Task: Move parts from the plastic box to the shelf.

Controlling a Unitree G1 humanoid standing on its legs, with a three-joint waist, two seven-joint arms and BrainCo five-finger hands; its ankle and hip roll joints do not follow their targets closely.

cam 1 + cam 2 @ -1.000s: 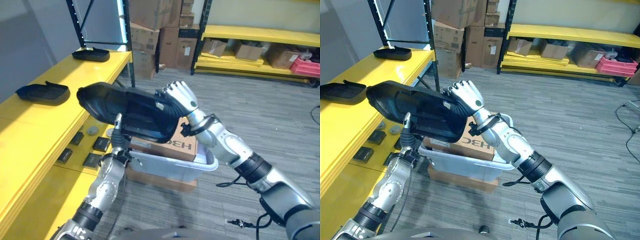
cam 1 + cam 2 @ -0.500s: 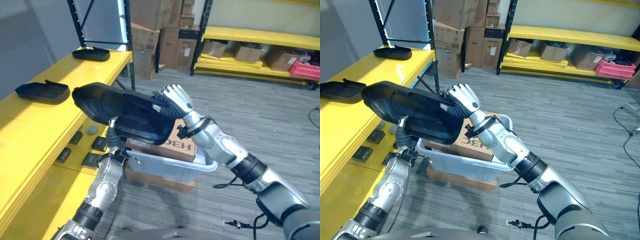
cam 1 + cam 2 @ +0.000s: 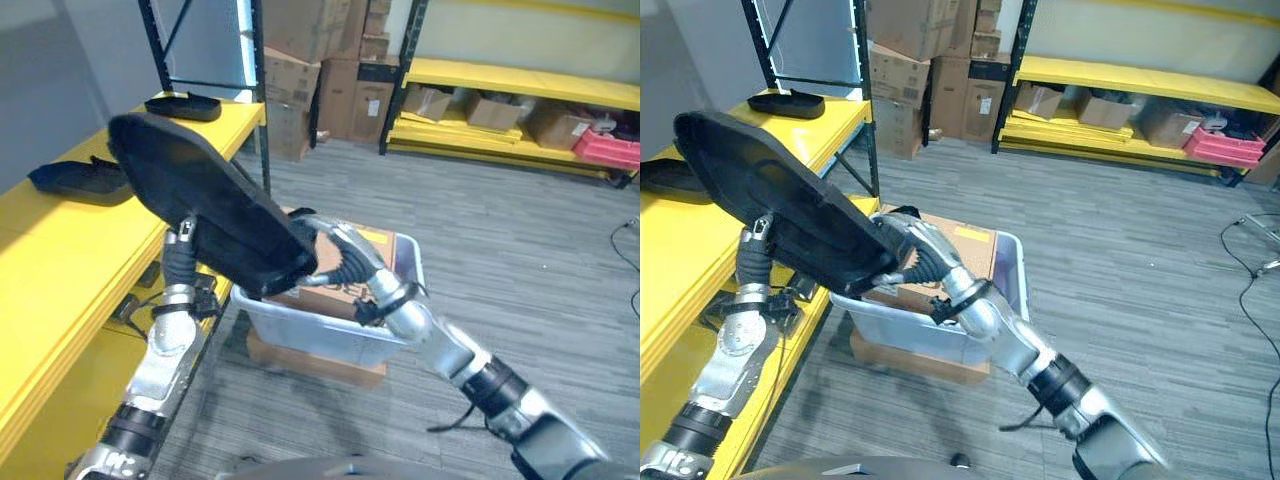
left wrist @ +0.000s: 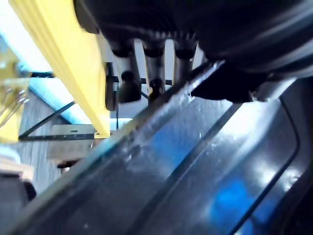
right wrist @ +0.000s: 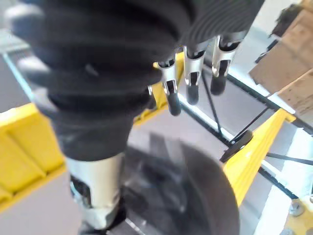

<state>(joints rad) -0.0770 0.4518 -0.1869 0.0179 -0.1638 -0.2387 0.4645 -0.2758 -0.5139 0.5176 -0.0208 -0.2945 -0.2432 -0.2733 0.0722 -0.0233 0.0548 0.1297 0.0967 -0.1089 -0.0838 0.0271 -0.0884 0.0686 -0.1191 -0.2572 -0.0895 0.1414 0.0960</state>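
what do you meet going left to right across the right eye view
yellow shelf → left hand → big black part → right hand → plastic box → far yellow rack → pink bin

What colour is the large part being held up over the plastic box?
Black part, clearest in the right eye view.

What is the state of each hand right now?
Left hand: under the black part, supporting it; fingers closed on its edge.
Right hand: fingers opening at the part's lower end.
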